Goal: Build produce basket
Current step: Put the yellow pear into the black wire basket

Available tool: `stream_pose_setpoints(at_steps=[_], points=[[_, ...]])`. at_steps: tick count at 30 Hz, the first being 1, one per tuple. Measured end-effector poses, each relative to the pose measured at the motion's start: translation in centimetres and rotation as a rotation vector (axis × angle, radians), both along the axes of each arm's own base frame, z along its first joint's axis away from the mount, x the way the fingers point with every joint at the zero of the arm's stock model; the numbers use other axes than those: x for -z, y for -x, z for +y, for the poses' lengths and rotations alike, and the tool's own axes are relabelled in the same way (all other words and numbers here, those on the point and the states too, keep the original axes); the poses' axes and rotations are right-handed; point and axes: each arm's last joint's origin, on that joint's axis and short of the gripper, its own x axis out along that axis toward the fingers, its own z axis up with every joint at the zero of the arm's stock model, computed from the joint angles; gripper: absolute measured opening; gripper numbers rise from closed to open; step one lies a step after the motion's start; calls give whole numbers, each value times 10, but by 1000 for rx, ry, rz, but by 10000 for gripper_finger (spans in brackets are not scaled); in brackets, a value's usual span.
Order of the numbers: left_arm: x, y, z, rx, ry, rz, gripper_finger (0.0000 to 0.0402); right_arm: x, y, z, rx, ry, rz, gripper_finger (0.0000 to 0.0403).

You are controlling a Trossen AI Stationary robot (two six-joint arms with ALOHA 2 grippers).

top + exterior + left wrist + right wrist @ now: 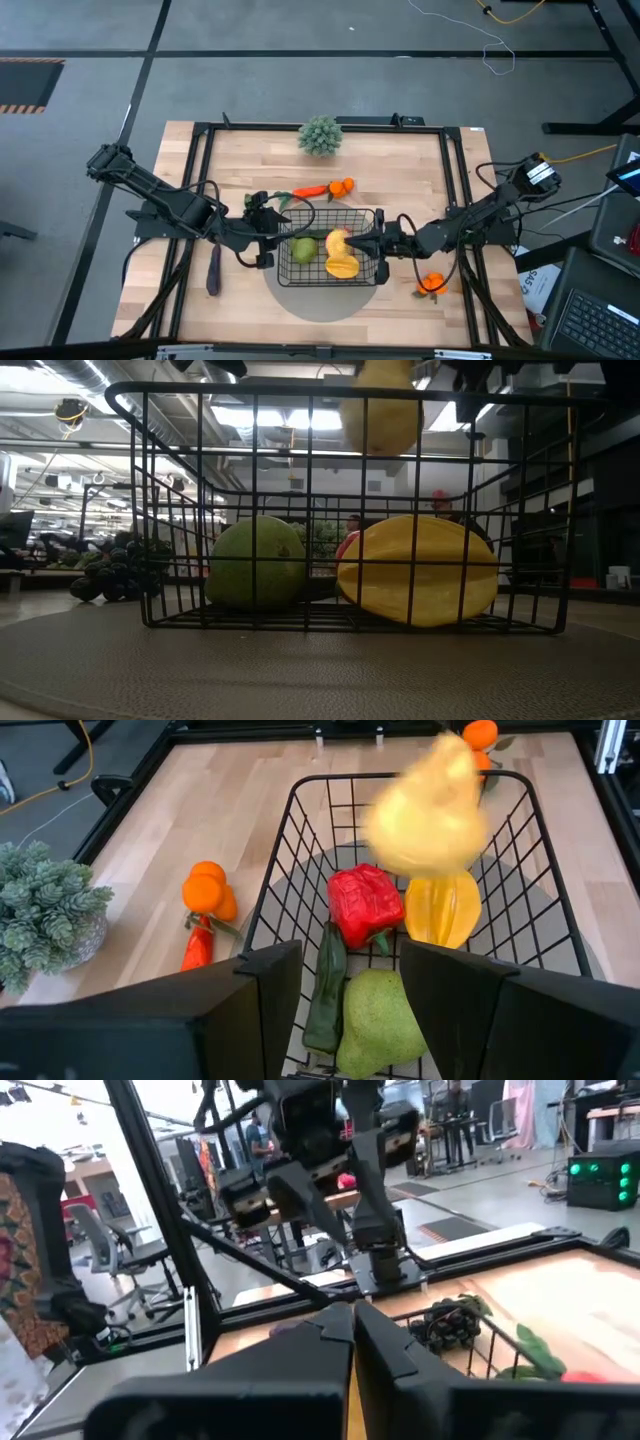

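While the black wire basket [330, 258] sits on a grey round mat [300, 298] near the front middle of the table [240, 160] in the high view, the left hand [268, 243] lies at its left wall and the right hand [368, 243] reaches over its right rim. Inside: green pear [304, 249], red pepper [333, 238], a yellow fruit [342, 266]. Outside: carrot [311, 190] with oranges [343, 186] behind the basket, long axis across the table; another orange [432, 284] to its right; a dark eggplant [213, 268] to its left, long axis front to back; a spiky ball plant [320, 135] at the far edge.

Low view: pear [256, 563] and the yellow fruit [418, 568] rest on the basket floor, the latter lying lengthwise; a yellow pear [380, 410] hangs at rim height. Dark grapes [118, 572] lie outside, to the side.

Left wrist view: left hand's fingers [268, 990] part open, holding nothing; blurred yellow pear above the basket; green cucumber [326, 985] lies lengthwise beside the pepper [364, 904].

Right wrist view: right hand's fingers [335, 1350] appear pressed close together; whether they grip the yellow pear cannot be told.
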Motion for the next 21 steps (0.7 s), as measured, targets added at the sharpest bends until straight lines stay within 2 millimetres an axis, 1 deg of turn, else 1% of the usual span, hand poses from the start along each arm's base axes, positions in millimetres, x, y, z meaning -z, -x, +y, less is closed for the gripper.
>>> stream_pose_setpoints(at_steps=[4,8,11,16,21], points=[[0,0,0,0,0,0,159,1,-13,6,-2,8,1,0],[0,0,0,0,0,0,159,-7,-29,14,5,75,-18,0],[0,0,0,0,0,0,159,-13,-42,16,20,95,-32,0],[0,0,0,0,0,1,159,-6,-66,10,62,138,57,0],[0,0,0,0,-1,3,159,-6,-79,-2,108,157,83,5]])
